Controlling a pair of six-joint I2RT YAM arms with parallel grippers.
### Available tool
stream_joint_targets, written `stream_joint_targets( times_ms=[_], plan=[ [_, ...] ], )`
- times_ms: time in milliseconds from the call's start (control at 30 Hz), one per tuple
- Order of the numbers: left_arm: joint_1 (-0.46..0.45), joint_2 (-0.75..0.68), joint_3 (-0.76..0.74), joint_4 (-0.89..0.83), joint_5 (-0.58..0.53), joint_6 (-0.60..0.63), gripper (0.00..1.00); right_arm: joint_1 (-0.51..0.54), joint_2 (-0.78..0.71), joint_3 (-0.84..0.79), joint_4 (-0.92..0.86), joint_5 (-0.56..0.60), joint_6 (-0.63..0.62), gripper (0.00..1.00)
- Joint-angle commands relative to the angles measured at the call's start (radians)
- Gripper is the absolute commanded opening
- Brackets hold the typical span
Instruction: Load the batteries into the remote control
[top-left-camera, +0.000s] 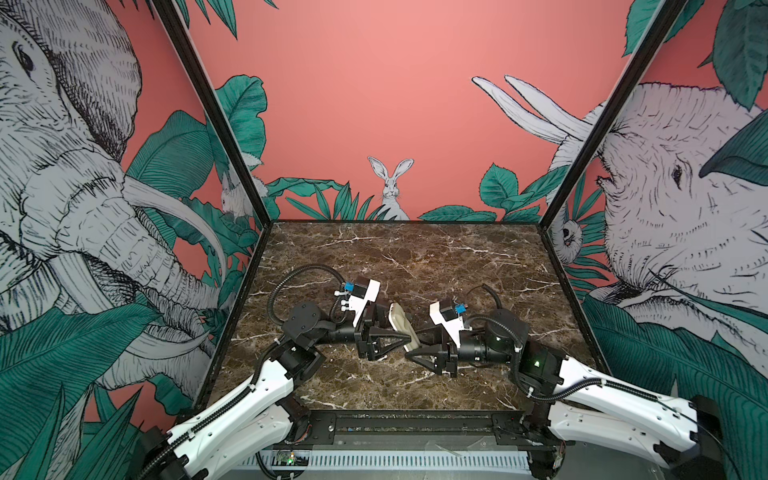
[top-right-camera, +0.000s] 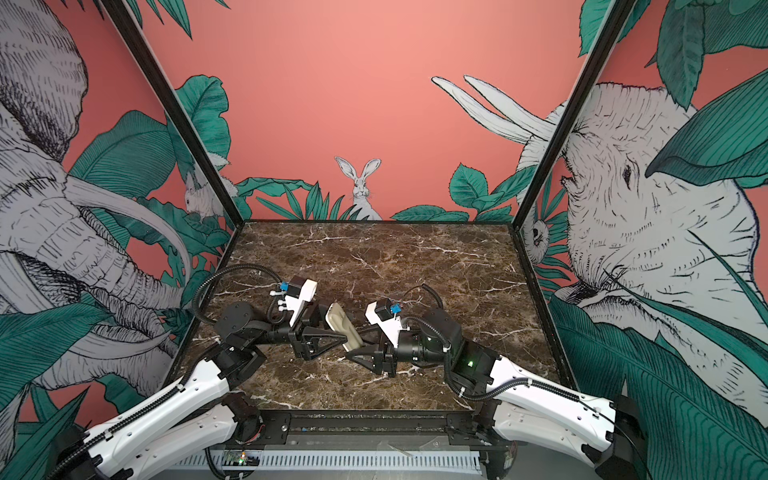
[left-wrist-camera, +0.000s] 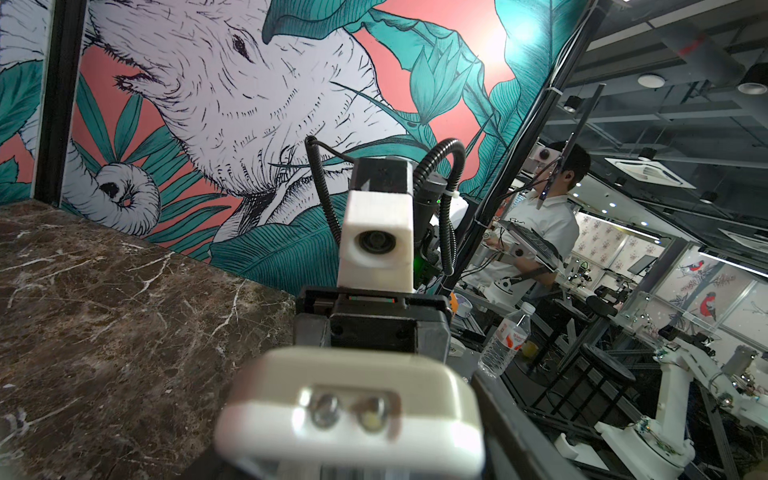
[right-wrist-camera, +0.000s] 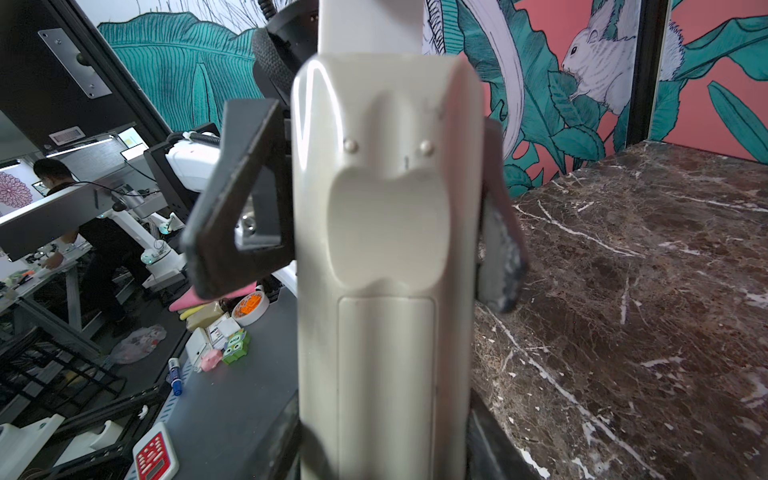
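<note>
remote control (top-left-camera: 401, 327): slim, greyish-beige back facing up in both top views. It sits clear of the tabletop (top-left-camera: 415, 257), near centre, slightly toward 6 o'clock, with its long axis running 11 to 5 o'clock. Right wrist view shows a moulded finger recess and the battery cover seated flush. Left wrist view shows an end window with two small emitters, blurred.

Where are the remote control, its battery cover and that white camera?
remote control (top-left-camera: 401, 323): in a top view, middle of its beige back.
battery cover (right-wrist-camera: 386, 374): right wrist view, centre of the panel.
white camera (left-wrist-camera: 376, 242): left wrist view, on its lens.
</note>
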Motion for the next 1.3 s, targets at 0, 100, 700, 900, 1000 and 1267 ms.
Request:
stream_joint_targets(
  times_ms=[0, 100, 700, 900, 1000, 1267],
  plan=[
    [-0.012, -0.014, 0.031, 0.048, 0.037, -0.002, 0.66, -0.005, -0.013, 0.001, 0.071, -0.009, -0.008, 0.0],
    [-0.023, -0.013, 0.032, 0.044, 0.04, 0.006, 0.63, -0.004, -0.013, -0.003, 0.081, -0.015, -0.003, 0.0],
    [-0.035, 0.006, 0.047, 0.001, 0.04, 0.039, 0.57, -0.006, -0.006, -0.017, 0.119, -0.022, 0.006, 0.0],
    [-0.035, -0.012, 0.038, -0.007, 0.035, 0.042, 0.68, -0.011, -0.022, -0.026, 0.126, -0.025, 0.008, 0.0],
    [-0.035, -0.017, 0.031, 0.001, 0.033, 0.042, 0.67, -0.015, -0.03, -0.035, 0.143, -0.026, 0.016, 0.0],
    [-0.039, -0.012, 0.031, 0.006, 0.036, 0.042, 0.49, -0.021, -0.024, -0.042, 0.18, -0.041, 0.035, 0.0]
  ],
)
